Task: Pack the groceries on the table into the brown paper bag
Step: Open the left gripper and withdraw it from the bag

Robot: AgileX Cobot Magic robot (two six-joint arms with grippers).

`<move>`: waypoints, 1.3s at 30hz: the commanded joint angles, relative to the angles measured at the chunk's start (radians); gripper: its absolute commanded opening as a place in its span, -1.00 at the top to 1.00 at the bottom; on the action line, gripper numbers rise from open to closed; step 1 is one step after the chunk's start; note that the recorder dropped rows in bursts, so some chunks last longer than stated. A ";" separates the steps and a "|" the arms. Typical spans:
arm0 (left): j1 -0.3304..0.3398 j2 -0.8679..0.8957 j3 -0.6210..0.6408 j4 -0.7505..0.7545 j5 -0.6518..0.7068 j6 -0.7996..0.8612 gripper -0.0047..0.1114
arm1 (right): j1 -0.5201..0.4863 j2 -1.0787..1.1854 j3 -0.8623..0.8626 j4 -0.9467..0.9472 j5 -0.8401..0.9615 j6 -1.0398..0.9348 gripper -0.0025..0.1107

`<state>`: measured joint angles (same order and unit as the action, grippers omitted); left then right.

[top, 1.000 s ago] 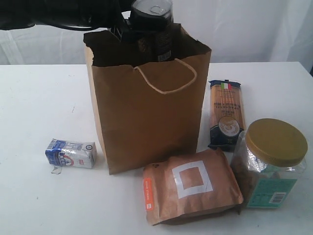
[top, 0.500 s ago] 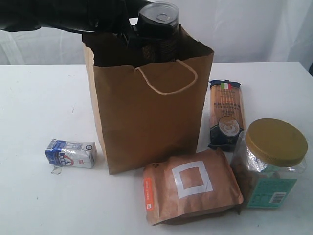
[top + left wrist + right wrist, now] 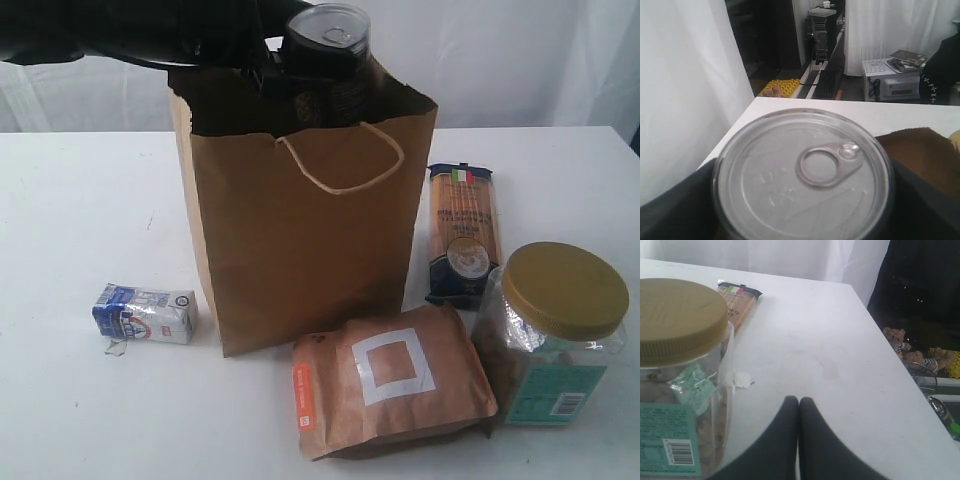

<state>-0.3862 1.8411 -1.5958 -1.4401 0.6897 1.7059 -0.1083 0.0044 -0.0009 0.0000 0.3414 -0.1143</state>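
The brown paper bag (image 3: 300, 240) stands upright mid-table with its mouth open. My left gripper (image 3: 285, 70) is shut on the dark pull-tab can (image 3: 327, 60), holding it in the bag's mouth with its base below the rim. The can's silver lid (image 3: 802, 172) fills the left wrist view, with dark fingers (image 3: 675, 210) on either side. My right gripper (image 3: 799, 402) is shut and empty over the table (image 3: 840, 340), beside the gold-lidded jar (image 3: 680, 325). The carton (image 3: 143, 313), pouch (image 3: 390, 390), pasta packet (image 3: 462, 235) and jar (image 3: 552, 335) lie around the bag. The yellow-grain bottle is hidden.
The left arm (image 3: 120, 30) reaches in from the upper left above the bag. A small white scrap (image 3: 742, 379) lies on the table by the jar. The table's edge (image 3: 890, 355) drops off to a dark floor with clutter.
The can has shifted slightly right and down into the bag's mouth, held by the left gripper. In the last half second it barely moved. Nothing on the table changed.
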 commanded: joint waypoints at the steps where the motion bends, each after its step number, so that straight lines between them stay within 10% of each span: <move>1: -0.004 -0.012 -0.010 -0.063 0.017 -0.008 -0.43 | 0.000 -0.004 0.001 0.000 -0.005 -0.002 0.96; 24: -0.004 -0.068 -0.010 -0.042 0.020 -0.036 -0.66 | 0.000 -0.004 0.001 0.000 -0.005 -0.002 0.96; 39: 0.006 -0.295 -0.010 0.616 -0.046 -0.551 -0.65 | 0.000 -0.004 0.001 0.000 -0.005 -0.002 0.96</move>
<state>-0.3844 1.5968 -1.6022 -0.8282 0.6443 1.1819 -0.1083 0.0022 -0.0009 0.0000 0.3414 -0.1143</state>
